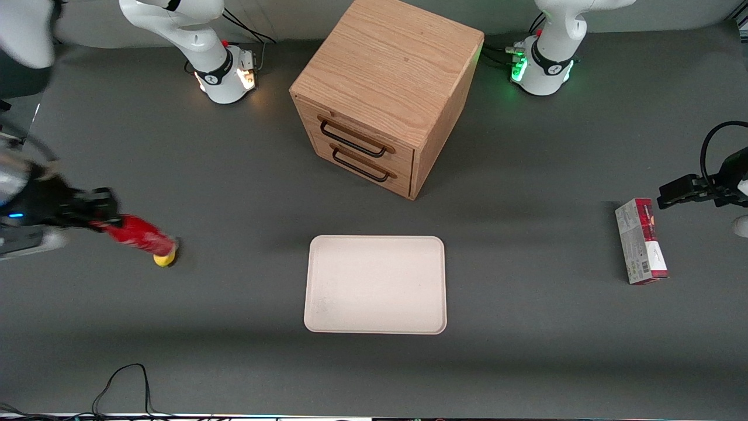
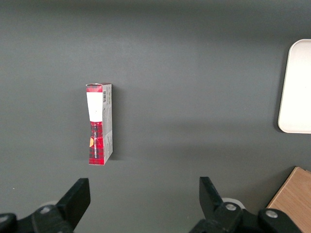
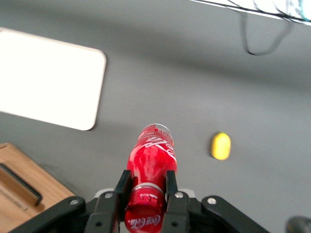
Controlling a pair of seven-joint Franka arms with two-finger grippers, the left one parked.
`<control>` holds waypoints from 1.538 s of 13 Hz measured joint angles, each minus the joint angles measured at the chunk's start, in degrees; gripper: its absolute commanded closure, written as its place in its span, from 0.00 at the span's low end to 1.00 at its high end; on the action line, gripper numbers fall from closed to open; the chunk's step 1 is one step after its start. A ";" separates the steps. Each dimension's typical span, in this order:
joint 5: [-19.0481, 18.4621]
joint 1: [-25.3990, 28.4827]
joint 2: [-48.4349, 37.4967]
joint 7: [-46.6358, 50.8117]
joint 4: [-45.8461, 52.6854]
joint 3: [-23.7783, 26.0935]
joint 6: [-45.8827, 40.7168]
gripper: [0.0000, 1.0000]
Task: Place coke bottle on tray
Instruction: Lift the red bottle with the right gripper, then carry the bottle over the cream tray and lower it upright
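My gripper [image 1: 99,213] is at the working arm's end of the table, shut on the neck of the coke bottle [image 1: 139,234]. The small red bottle hangs tilted in the air, its base over the yellow lump [image 1: 164,259]. In the right wrist view the fingers [image 3: 122,187] clamp the bottle [image 3: 151,162] just below its red cap, and the yellow lump [image 3: 220,146] lies on the table beside it. The cream-beige tray [image 1: 375,284] lies flat and bare at the table's middle, nearer the front camera than the cabinet. It also shows in the right wrist view [image 3: 43,80].
A wooden two-drawer cabinet [image 1: 383,93] stands at the table's middle, farther from the front camera than the tray. A red-and-grey carton box [image 1: 641,241] lies toward the parked arm's end. A black cable [image 1: 125,383] lies near the front edge.
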 measured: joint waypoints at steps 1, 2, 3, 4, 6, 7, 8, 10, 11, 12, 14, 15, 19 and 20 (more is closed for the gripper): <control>0.00 3.73 0.31 0.99 -0.03 0.07 1.17 0.92; -0.15 7.44 0.71 1.72 -0.07 0.12 2.75 0.92; -0.84 10.97 1.32 2.19 -0.12 0.14 4.33 0.92; -2.13 14.25 2.16 2.78 -0.19 0.13 5.76 0.92; -3.25 18.22 3.93 4.74 -0.30 0.13 7.95 0.92; -3.30 18.96 4.80 4.87 -0.39 0.14 8.80 0.92; -3.31 19.04 5.67 4.87 -0.55 0.11 9.67 0.92; -3.34 18.33 8.45 4.87 -0.89 -0.33 13.05 0.92; -3.34 17.84 10.45 4.86 -1.14 -0.42 15.49 0.92; -3.34 17.47 12.71 4.86 -1.52 -0.47 18.08 0.92; -3.37 17.20 17.75 4.86 -1.99 -0.57 23.28 0.92; -3.39 17.10 20.05 4.86 -2.10 -0.62 25.47 0.92; -3.40 16.50 26.01 4.86 -2.17 -0.78 31.19 0.92; -3.41 16.40 26.81 4.86 -2.16 -0.79 32.34 0.92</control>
